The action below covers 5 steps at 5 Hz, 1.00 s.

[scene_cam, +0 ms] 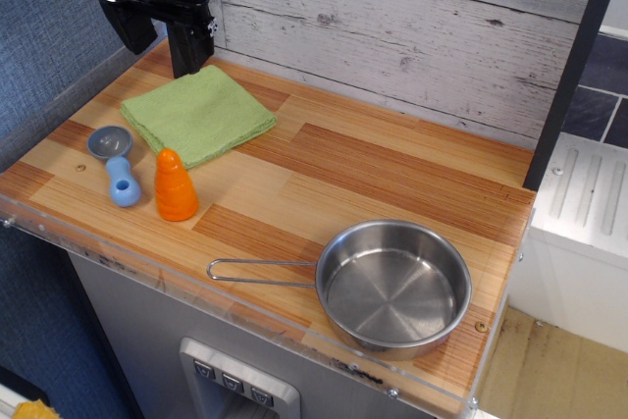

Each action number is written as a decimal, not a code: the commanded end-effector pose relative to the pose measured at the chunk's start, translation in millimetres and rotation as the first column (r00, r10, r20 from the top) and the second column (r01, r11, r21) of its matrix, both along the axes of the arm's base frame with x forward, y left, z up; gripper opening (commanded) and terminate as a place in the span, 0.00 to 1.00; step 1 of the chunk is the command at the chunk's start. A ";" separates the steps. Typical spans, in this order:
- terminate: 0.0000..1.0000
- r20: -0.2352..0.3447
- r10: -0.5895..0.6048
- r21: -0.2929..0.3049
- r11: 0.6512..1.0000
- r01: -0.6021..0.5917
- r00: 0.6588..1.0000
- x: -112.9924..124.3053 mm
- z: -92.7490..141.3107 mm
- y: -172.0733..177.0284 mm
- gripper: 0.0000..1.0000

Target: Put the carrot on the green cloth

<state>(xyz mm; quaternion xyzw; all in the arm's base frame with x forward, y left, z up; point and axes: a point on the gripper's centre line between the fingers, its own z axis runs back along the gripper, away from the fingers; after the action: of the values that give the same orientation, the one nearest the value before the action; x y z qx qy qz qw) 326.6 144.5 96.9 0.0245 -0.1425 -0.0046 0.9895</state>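
Note:
The carrot (pixel 176 186), a stubby bright orange ridged cone, stands upright on the wooden table just in front of the green cloth (pixel 199 113), close to its front corner. The green cloth lies flat at the back left of the table. My gripper (pixel 186 51) is a black assembly at the top left, above the cloth's far corner and well behind the carrot. Its fingers hang down as two dark blocks with a gap between them, so it is open. It holds nothing that I can see.
A grey scoop with a blue handle (pixel 117 166) lies left of the carrot. A steel pot with a long wire handle (pixel 392 287) sits at the front right. A white plank wall (pixel 412 26) stands behind the table (pixel 373 174).

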 end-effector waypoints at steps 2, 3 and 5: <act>0.00 -0.033 -0.011 -0.020 1.000 0.010 0.999 -6.3 6.8 -10.9 1.00; 0.00 -0.073 -0.038 -0.031 0.999 0.036 0.997 -15.5 3.4 -23.9 1.00; 0.00 -0.120 -0.115 -0.008 0.993 0.115 0.986 -37.8 -20.5 -52.3 1.00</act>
<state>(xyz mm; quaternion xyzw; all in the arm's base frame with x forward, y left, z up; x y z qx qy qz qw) 283.2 88.3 57.6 0.0039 -0.0556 -0.0601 0.9966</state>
